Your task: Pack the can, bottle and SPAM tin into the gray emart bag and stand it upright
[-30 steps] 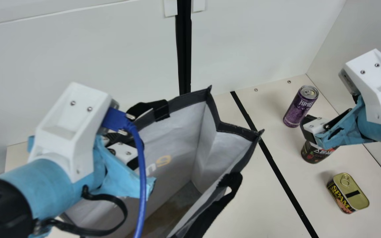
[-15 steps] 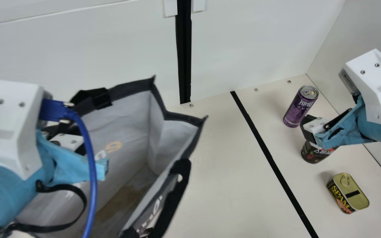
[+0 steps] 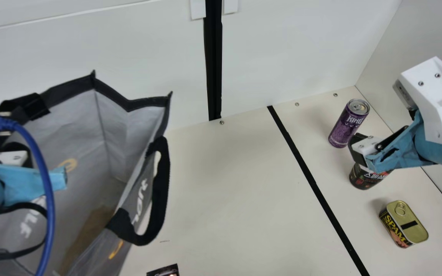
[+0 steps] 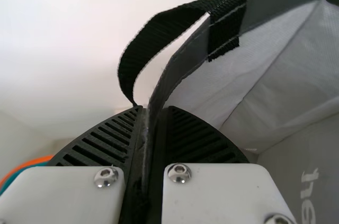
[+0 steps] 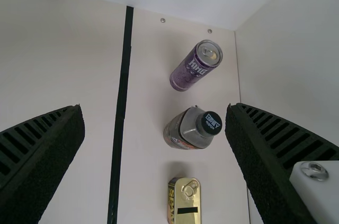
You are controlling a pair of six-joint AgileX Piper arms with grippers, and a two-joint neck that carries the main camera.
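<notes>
My left gripper (image 3: 4, 155) is at the left edge of the main view, at the far rim of the gray bag (image 3: 108, 149). In the left wrist view, the left gripper (image 4: 153, 115) is shut on the bag's rim (image 4: 185, 65), beside a black handle. The bag's mouth gapes. My right gripper (image 3: 357, 147) hangs over the right side; in the right wrist view the right gripper (image 5: 153, 128) stands open, fingers wide apart. The purple can (image 3: 347, 124), the bottle (image 3: 366, 177), partly hidden by that gripper, and the SPAM tin (image 3: 403, 224) stand in a row.
A black line (image 3: 317, 188) runs along the table (image 3: 236, 184) between bag and goods. A small dark object (image 3: 163, 270) lies at the main view's bottom edge. White walls rise behind and at the right. An orange and teal edge (image 4: 24, 167) shows in the left wrist view.
My left arm has moved far to the left, pulling the bag along and uncovering the table's middle. The right arm, can, bottle and tin have kept still.
</notes>
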